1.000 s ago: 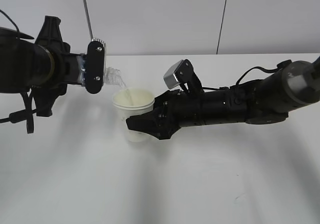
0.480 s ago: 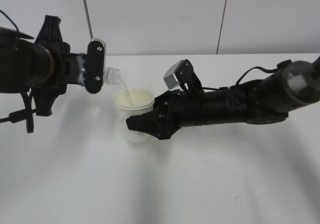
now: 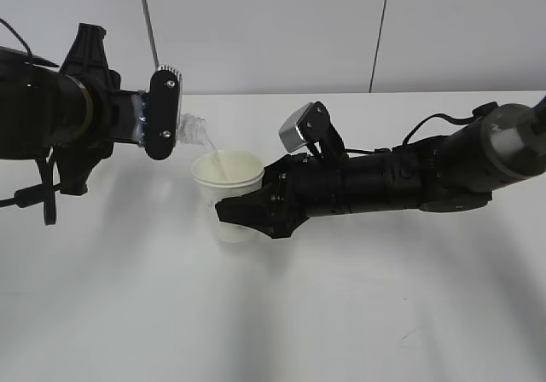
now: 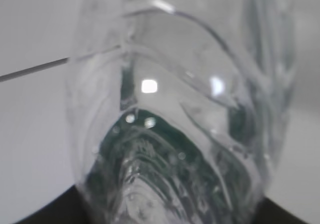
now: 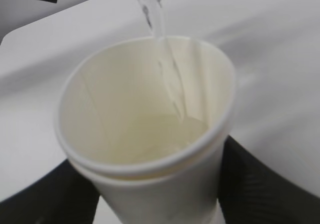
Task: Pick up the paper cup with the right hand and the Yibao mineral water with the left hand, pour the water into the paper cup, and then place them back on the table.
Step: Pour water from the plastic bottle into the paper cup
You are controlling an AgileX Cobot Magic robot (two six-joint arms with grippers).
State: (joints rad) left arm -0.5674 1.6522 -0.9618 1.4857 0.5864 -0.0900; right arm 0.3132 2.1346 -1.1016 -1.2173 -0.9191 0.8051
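A pale grey wall [image 3: 273,32] of flat panels, split by two thin dark seams [image 3: 380,32], stands behind the white table [image 3: 281,314], where soft shadows fall.

Tabletop [image 3: 281,314]: large, plain white, flat, matte; spans the full width of the exterior view and meets a pale wall along its far edge. Surface marks: one small dark scuff [image 3: 406,338] near the front right. Soft grey shadows lie across the middle and right. Whether the paper cup [image 3: 229,196] stands on the surface or hangs just above it cannot be told. No other item visibly rests on it.
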